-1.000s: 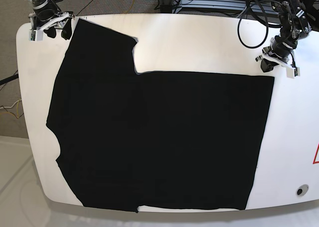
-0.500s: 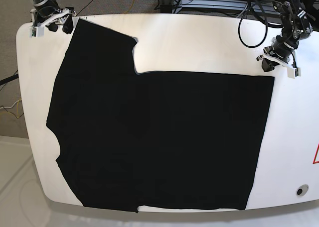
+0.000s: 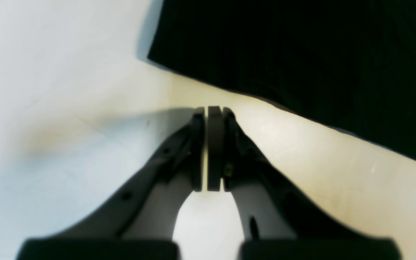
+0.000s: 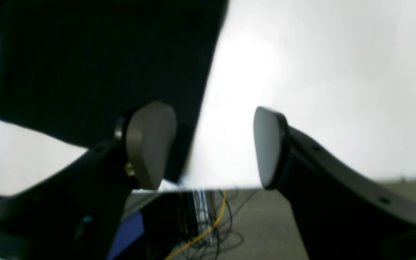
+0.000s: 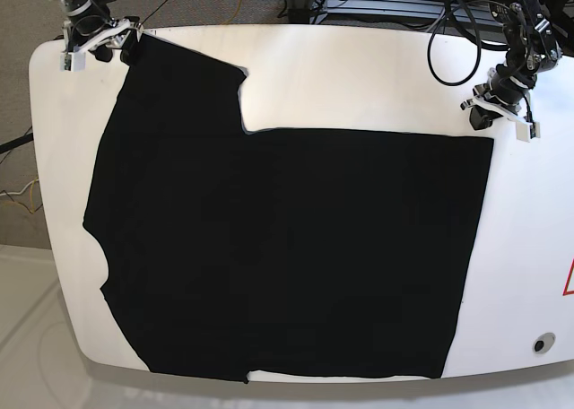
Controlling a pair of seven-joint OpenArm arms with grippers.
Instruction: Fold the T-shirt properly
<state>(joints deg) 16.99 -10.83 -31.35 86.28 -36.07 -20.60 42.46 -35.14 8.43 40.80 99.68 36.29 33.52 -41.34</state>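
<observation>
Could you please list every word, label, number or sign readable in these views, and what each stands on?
No readable words or numbers anywhere.
Red triangular mark on the table, at its right edge: cut off by the frame, nothing legible.
T-shirt: plain black, no print showing.

The left gripper [image 3: 208, 112] was closed, pads pressed together with nothing between them, its arm [image 5: 525, 41] angled downward at the base view's upper right. The right gripper [image 4: 211, 144] stood wide open, holding nothing, at the upper left.

Black T-shirt [image 5: 287, 248] flat, part-folded, on table
</observation>
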